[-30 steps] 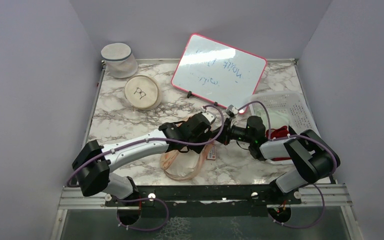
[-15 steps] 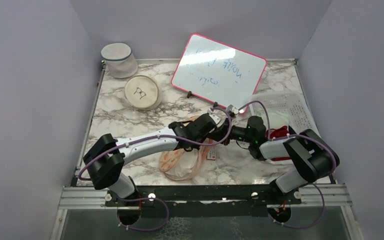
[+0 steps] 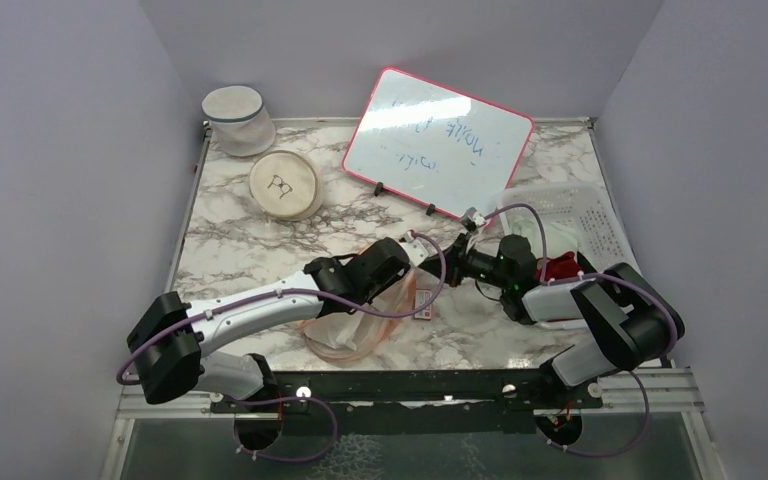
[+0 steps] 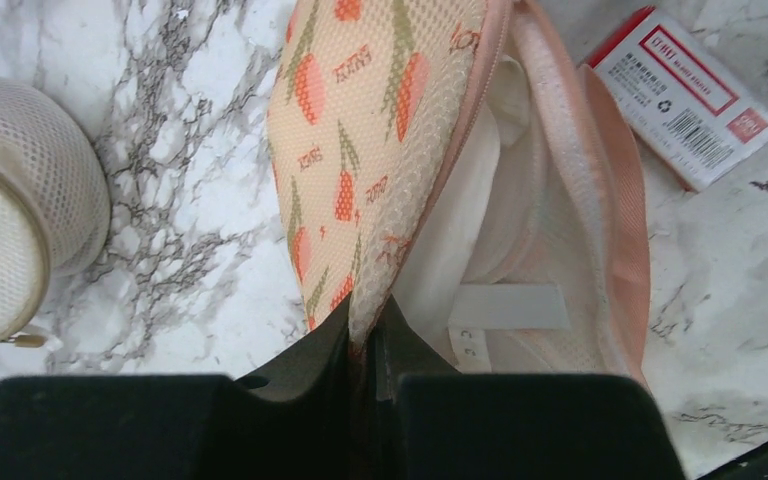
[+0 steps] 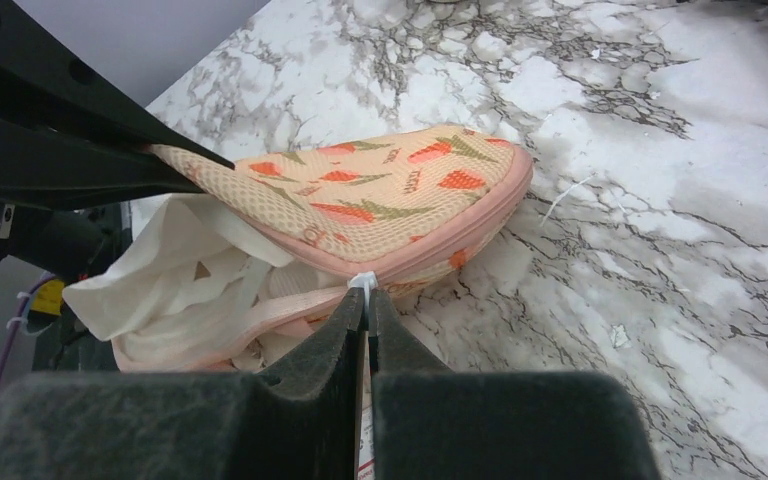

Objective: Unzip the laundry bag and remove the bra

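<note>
The laundry bag [image 3: 355,325] lies near the table's front, its pink zipper edging [image 4: 620,230] parted into a wide opening with white fabric and a label inside. The bra [image 5: 380,195] is the white fabric inside; the peach print with red and green marks is on the bag's raised upper mesh flap [image 4: 350,150]. My left gripper [image 4: 370,320] is shut on that flap's edge; I cannot tell whether bra fabric is pinched too. From above it sits at the bag's far end [image 3: 407,272]. My right gripper [image 5: 367,295] is shut on the white zipper pull [image 5: 361,283], just right of the left one [image 3: 438,270].
A red-and-white card [image 3: 423,303] lies beside the bag. A pink-framed whiteboard [image 3: 438,140] leans at the back. A clear basket [image 3: 570,215] with a red cloth [image 3: 560,265] stands right. A round cream disc [image 3: 285,185] and a white mesh cylinder [image 3: 237,120] sit back left.
My left gripper has gone from open to shut on the bag's upper flap, and the left arm has drawn back a little to the left. The right gripper stays shut.
</note>
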Action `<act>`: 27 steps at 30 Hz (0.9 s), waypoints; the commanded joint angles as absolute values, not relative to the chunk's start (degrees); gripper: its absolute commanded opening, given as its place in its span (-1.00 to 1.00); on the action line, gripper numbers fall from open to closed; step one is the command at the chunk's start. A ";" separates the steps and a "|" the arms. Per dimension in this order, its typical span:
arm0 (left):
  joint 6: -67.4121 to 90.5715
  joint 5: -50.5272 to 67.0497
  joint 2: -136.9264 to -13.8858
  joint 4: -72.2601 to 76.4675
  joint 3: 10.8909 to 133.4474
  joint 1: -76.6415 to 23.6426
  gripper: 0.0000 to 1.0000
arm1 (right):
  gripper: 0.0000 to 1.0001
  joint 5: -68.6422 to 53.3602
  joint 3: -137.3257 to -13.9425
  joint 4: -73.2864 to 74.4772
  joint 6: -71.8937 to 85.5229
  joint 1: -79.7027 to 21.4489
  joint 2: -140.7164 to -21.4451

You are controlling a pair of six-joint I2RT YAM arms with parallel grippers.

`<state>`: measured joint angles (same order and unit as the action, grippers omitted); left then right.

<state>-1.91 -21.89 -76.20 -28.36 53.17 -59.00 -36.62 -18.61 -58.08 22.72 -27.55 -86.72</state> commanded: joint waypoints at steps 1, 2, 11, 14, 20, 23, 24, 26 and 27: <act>-9.49 -28.44 -73.28 -28.39 51.62 -59.06 -1.00 | -0.98 -32.79 -17.80 -58.46 22.72 -26.78 -86.62; -10.43 -29.39 -73.10 -28.20 51.47 -59.06 -1.00 | -0.98 -33.20 -18.02 -58.53 22.91 -26.79 -87.22; -5.60 -23.41 -74.11 -29.68 52.21 -59.06 -0.65 | -0.98 -39.23 -19.41 -57.99 20.36 -26.67 -87.24; 0.16 -16.01 -74.22 -29.92 52.22 -59.06 -0.41 | -0.98 -41.32 -19.21 -59.16 20.22 -26.65 -86.70; 8.82 -7.96 -73.09 -29.00 52.87 -59.06 -0.13 | -0.98 -47.14 -19.36 -63.71 22.20 -26.89 -88.05; 10.25 -5.71 -71.86 -26.55 53.32 -59.06 0.07 | -0.98 -48.35 -19.75 -64.34 22.65 -27.19 -88.64; 10.36 -5.69 -71.64 -25.53 53.39 -59.06 0.11 | -0.98 -48.73 -19.76 -64.61 22.86 -27.24 -88.67; 10.22 -7.06 -72.22 -24.22 53.92 -59.06 0.17 | -0.98 -49.38 -19.77 -65.30 23.22 -27.44 -88.93; 10.08 -8.07 -72.96 -24.02 54.45 -59.06 0.17 | -0.98 -49.75 -19.81 -65.50 23.25 -27.54 -88.99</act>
